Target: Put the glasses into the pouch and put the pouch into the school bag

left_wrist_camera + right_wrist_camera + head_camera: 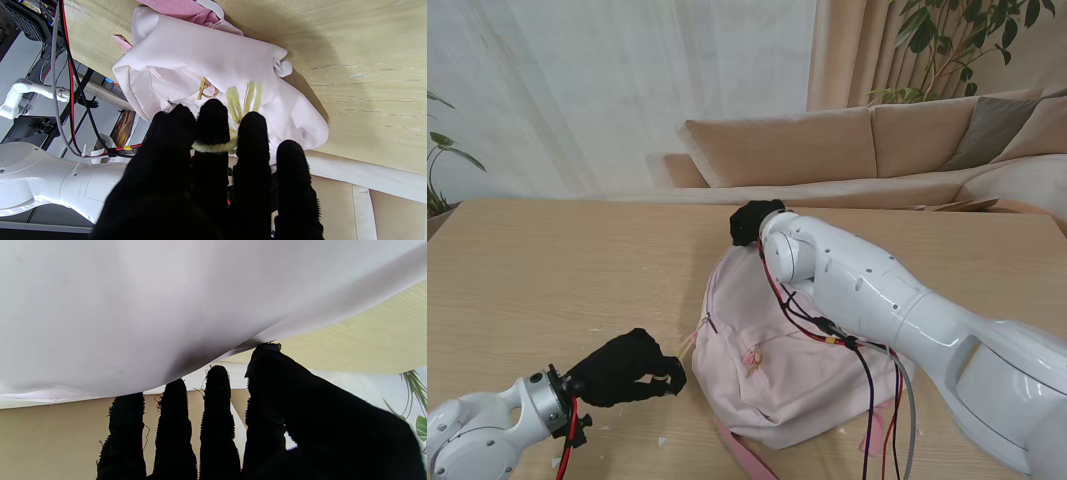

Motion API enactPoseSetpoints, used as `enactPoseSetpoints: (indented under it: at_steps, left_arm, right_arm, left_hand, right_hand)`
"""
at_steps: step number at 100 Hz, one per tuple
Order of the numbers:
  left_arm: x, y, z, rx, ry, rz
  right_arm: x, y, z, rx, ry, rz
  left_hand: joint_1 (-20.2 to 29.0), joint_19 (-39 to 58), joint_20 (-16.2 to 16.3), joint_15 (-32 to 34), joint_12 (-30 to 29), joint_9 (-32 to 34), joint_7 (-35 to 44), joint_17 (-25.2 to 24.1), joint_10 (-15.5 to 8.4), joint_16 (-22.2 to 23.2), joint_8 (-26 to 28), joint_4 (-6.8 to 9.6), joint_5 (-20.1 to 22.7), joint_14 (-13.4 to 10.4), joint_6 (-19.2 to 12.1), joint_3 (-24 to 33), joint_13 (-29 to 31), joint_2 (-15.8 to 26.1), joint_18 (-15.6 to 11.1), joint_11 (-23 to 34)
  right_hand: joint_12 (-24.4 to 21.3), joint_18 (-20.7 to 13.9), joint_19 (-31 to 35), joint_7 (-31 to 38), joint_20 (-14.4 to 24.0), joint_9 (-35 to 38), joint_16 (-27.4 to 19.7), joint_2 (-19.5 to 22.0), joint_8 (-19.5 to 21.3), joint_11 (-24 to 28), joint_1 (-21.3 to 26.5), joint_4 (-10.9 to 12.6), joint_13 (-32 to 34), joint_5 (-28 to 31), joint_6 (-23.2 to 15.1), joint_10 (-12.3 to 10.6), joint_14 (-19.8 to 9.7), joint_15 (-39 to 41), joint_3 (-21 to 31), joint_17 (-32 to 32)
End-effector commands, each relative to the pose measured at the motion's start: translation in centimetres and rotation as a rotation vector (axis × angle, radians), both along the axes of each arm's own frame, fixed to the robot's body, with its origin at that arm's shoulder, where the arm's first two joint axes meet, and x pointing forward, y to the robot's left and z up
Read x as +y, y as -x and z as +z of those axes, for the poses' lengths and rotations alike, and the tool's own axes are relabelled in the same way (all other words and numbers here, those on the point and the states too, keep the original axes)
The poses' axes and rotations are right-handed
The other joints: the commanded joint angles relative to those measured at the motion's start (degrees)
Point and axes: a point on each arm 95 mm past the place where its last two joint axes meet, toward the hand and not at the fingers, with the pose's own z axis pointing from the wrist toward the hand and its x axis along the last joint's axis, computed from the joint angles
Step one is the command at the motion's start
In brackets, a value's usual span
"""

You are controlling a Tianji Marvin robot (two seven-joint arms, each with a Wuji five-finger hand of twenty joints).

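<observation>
Two black-gloved hands are at work around a pale pink school bag (777,370) that lies slumped on the wooden table (547,270), roughly in the middle and nearer to me than the table's far edge. The right hand (753,221) sits at the far end of the bag, its white arm stretched over the fabric with red and black cables (867,400) trailing along it. From its wrist camera the thumb (267,356) and a finger pinch an edge of the pale bag cloth (166,306), while the other fingers stand straight and apart, touching nothing that I can see.

The left hand (627,368) hovers over the table just to the left of the bag, fingers curled forward towards it. In its wrist view the fingers (213,133) lie side by side, and a yellowish cord loop (213,146) crosses one of them; whether they actually grip it I cannot tell. More yellowish cord (243,100) shows against the bag's fabric beyond the fingertips.

I cannot make out the glasses or the pouch in any view. A beige sofa (827,145) stands behind the table.
</observation>
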Motion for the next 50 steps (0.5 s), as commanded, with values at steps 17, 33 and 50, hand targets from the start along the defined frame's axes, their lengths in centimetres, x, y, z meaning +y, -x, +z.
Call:
enactPoseSetpoints:
  at_steps: [17,33,50]
  left_arm:
    - [0.1,0.4,-0.5,0.047,-0.016,-0.020]
    - [0.2,0.8,-0.5,0.071,-0.038,-0.046]
    - [0.2,1.5,-0.4,0.121,-0.032,-0.089]
  right_arm:
    - [-0.7,-0.6,-0.1,0.014,0.018,-0.039]
    - [-1.0,-0.9,-0.2,0.020,0.025,-0.064]
    - [-1.4,-1.0,-0.2,0.024,0.031,-0.085]
  left_hand:
    - [0.2,2.1,0.9,1.7,1.0,1.9,6.6,0.1,-1.3,1.9,5.5,0.83,4.6,-0.6,-2.4,3.4,1.4,5.2,0.8,3.1]
    - [0.2,2.3,1.0,1.9,1.1,2.1,6.6,0.3,-1.4,2.0,5.7,0.80,4.6,-0.5,-2.3,3.4,1.6,5.1,0.8,3.2]
    - [0.2,2.5,1.1,2.1,1.2,2.1,6.5,0.4,-1.2,2.3,5.9,0.81,4.6,-0.5,-2.2,3.4,1.7,5.2,0.9,3.3]
  right_hand:
    - [0.6,0.6,1.8,1.5,1.0,-0.1,0.8,1.2,1.3,1.3,2.0,0.1,-0.4,1.2,1.5,0.1,0.4,1.0,0.3,0.1]
    - [0.7,0.6,2.2,1.6,1.1,-0.2,0.9,1.4,1.5,1.7,2.3,0.2,-0.4,1.1,1.7,0.1,0.5,1.3,0.1,0.2]
    - [0.8,0.6,2.5,1.7,1.1,-0.2,1.0,1.4,1.7,2.1,2.5,0.2,-0.5,1.1,1.9,0.2,0.5,1.6,0.0,0.2]
